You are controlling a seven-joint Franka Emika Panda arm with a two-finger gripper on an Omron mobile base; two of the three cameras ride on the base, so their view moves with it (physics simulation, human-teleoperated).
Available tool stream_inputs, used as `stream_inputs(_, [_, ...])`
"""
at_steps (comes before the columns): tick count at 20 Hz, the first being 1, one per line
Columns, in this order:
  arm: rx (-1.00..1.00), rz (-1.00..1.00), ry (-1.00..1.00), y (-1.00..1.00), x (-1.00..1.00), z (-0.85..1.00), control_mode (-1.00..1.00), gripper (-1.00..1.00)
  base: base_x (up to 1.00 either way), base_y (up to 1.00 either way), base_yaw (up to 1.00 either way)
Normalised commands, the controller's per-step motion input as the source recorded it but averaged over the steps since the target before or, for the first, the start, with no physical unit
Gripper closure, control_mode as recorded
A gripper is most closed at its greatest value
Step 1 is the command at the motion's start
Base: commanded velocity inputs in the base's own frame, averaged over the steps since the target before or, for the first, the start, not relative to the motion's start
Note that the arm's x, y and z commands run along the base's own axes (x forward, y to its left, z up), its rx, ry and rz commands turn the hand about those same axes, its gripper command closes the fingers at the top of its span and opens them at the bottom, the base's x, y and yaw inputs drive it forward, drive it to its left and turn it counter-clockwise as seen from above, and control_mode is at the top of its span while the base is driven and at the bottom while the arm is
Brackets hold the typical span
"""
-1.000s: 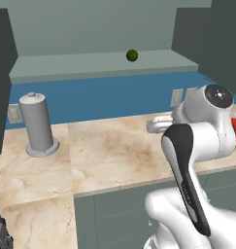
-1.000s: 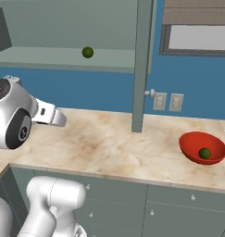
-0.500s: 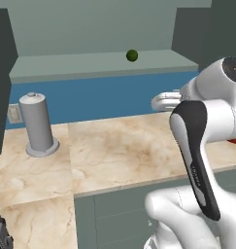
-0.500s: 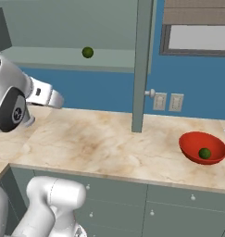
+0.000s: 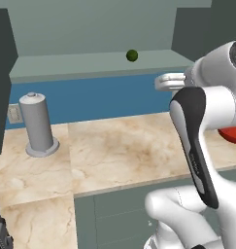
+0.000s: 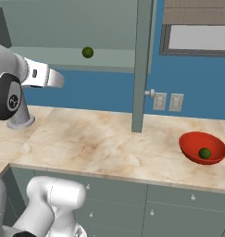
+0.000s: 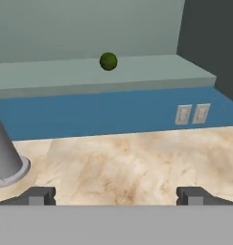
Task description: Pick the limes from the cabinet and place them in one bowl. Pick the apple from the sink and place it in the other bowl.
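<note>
One lime (image 5: 132, 55) (image 6: 87, 52) (image 7: 108, 61) rests on the pale green shelf of the open cabinet (image 5: 90, 64). A second lime (image 6: 204, 153) lies in the red bowl (image 6: 197, 141) on the counter at the right. My gripper (image 7: 115, 196) is open and empty, its fingertips (image 7: 39, 195) spread wide. It hovers above the counter, pointing at the shelf, just below the lime's height and well short of it. The hand (image 6: 56, 79) (image 5: 163, 82) sits out in front of the cabinet. The apple, the sink and the other bowl are out of view.
A grey cylinder on a round base (image 5: 37, 124) (image 7: 3, 153) stands on the marble counter (image 6: 100, 139) at the left. The open cabinet door (image 6: 142, 65) hangs edge-on right of the shelf. Two wall outlets (image 6: 168, 102) sit on the blue backsplash.
The arm has lifted, carrying the hand from just above the counter up to about shelf height. The lime on the shelf and the bowl with its lime have not moved.
</note>
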Motion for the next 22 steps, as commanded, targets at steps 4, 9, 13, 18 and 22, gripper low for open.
stream_inputs(4, [-0.02,0.00,-0.15,-0.13,0.49,0.28,-1.00,-1.00,0.00,0.00,0.00])
stream_inputs(9, [-0.01,0.00,0.07,-0.01,0.54,0.30,-1.00,-1.00,0.00,0.00,0.00])
stream_inputs(13, [-0.03,0.00,0.05,0.03,0.58,0.10,-1.00,-1.00,0.00,0.00,0.00])
stream_inputs(18, [0.00,0.01,-0.02,0.00,0.59,-0.08,-1.00,-1.00,0.00,0.00,0.00])
stream_inputs(22, [-0.02,0.00,-0.05,0.00,0.49,-0.15,-1.00,-1.00,0.00,0.00,0.00])
